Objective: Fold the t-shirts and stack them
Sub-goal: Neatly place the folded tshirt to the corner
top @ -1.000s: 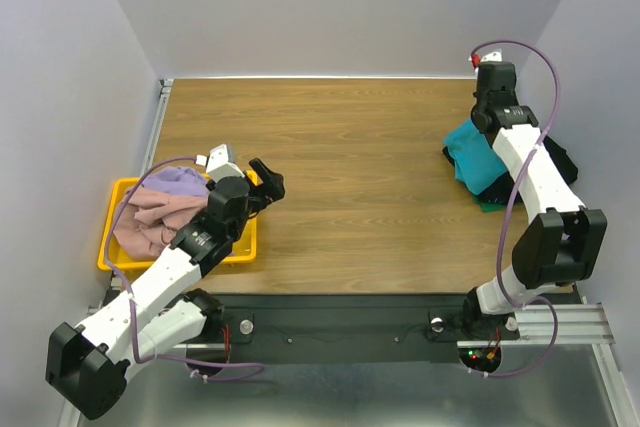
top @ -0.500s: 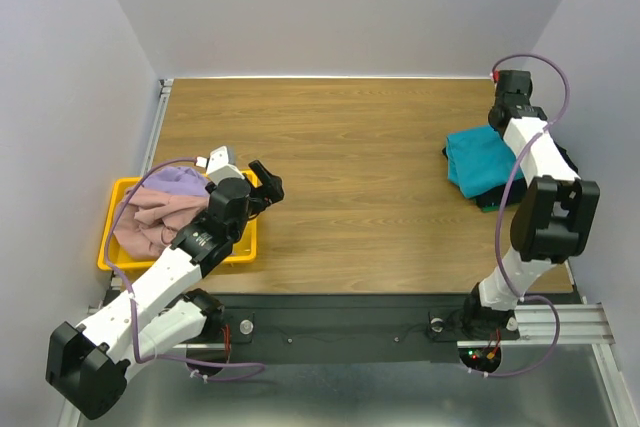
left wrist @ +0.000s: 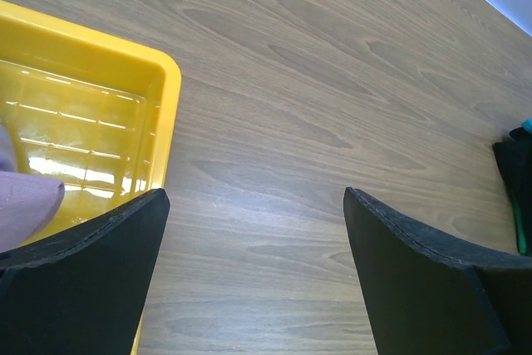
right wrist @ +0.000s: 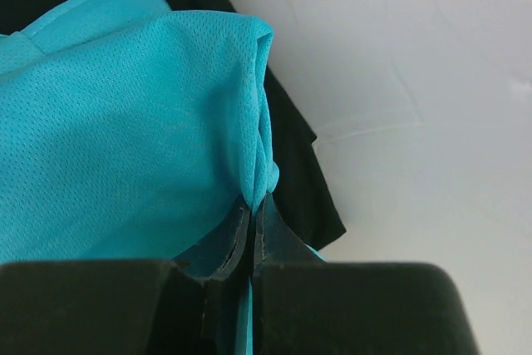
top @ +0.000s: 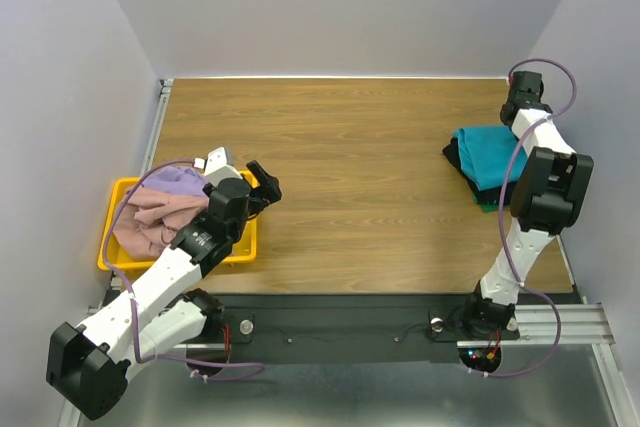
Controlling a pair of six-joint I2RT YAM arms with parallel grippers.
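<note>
On the wooden surface (top: 360, 147), the yellow tray (top: 108, 215) at the left edge holds a pink t-shirt (top: 150, 212) and a lavender t-shirt (top: 175, 180), the teal t-shirt (top: 490, 152) lies over a black t-shirt (right wrist: 295, 164) at the right edge with its fold pinched in the clenched right tool (right wrist: 252, 226), and the left tool (left wrist: 253, 205) gapes released beside the tray.

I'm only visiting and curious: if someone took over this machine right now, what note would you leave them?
Right hand: shut on an edge of the teal t-shirt, far right of the table.
Left hand: open, empty, beside the yellow tray.
Done: teal t-shirt lies on the black t-shirt, green t-shirt beneath.
Left: pink t-shirt and lavender t-shirt, crumpled in the tray.
</note>
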